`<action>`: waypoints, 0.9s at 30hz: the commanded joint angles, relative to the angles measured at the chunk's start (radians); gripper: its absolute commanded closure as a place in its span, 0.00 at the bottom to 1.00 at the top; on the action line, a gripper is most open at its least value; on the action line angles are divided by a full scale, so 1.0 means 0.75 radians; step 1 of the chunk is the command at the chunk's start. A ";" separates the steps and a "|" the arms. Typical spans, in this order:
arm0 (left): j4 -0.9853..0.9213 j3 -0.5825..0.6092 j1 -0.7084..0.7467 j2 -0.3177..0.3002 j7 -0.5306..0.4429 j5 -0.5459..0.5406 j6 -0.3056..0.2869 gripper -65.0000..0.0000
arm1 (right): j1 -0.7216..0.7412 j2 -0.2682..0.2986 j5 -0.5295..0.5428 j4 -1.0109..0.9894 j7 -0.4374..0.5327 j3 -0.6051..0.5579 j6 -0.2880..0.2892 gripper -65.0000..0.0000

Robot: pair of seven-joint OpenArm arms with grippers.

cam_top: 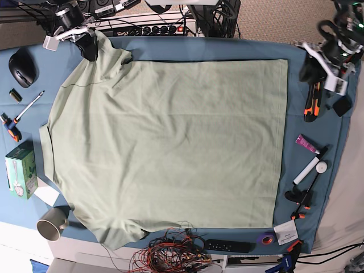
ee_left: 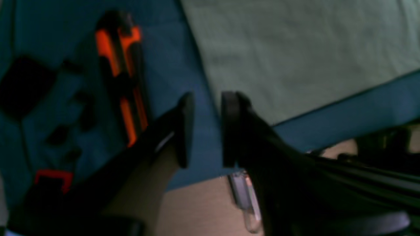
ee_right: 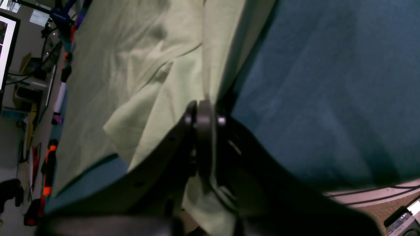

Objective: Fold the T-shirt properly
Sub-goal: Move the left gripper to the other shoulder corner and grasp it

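On my left wrist feed, the left gripper [ee_left: 206, 129] hangs with a narrow gap between its pads, nothing in it, just off the T-shirt [ee_left: 295, 55] edge, above the blue cloth [ee_left: 183, 65]. An orange-and-black tool [ee_left: 123, 75] lies beyond, on the side away from the T-shirt.

On my right wrist feed, the right gripper [ee_right: 203, 121] is pinched closed on a fold of the T-shirt [ee_right: 137, 75], at its edge beside the bare blue cloth [ee_right: 328, 82].

From the base feed, the T-shirt [cam_top: 170, 136] lies spread flat across the tabletop [cam_top: 11, 233]. The right gripper [cam_top: 88, 48] holds its far sleeve corner; the left gripper [cam_top: 313, 68] sits apart from the T-shirt's hem corner. A mug [cam_top: 52, 223] stands near the T-shirt's other sleeve.
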 commanded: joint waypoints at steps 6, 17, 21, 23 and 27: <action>-0.260 -0.031 -0.089 -0.045 0.111 -0.336 -0.204 0.77 | -0.013 0.002 -0.055 0.001 -0.053 -0.003 -0.013 1.00; -0.434 0.014 -0.126 -0.045 0.104 -0.333 -0.179 0.55 | -0.001 0.002 -0.060 0.001 -0.054 -0.003 -0.013 1.00; -0.434 0.123 -0.127 -0.045 0.052 -0.264 -0.083 0.53 | 0.002 0.002 -0.060 0.001 -0.055 -0.003 -0.013 1.00; -0.434 0.183 -0.128 -0.044 0.045 -0.261 -0.083 0.53 | 0.002 0.002 -0.060 0.001 -0.055 -0.003 -0.013 1.00; -0.434 0.286 -0.128 -0.044 0.045 -0.241 -0.079 0.53 | 0.002 0.002 -0.060 0.001 -0.055 -0.003 -0.013 1.00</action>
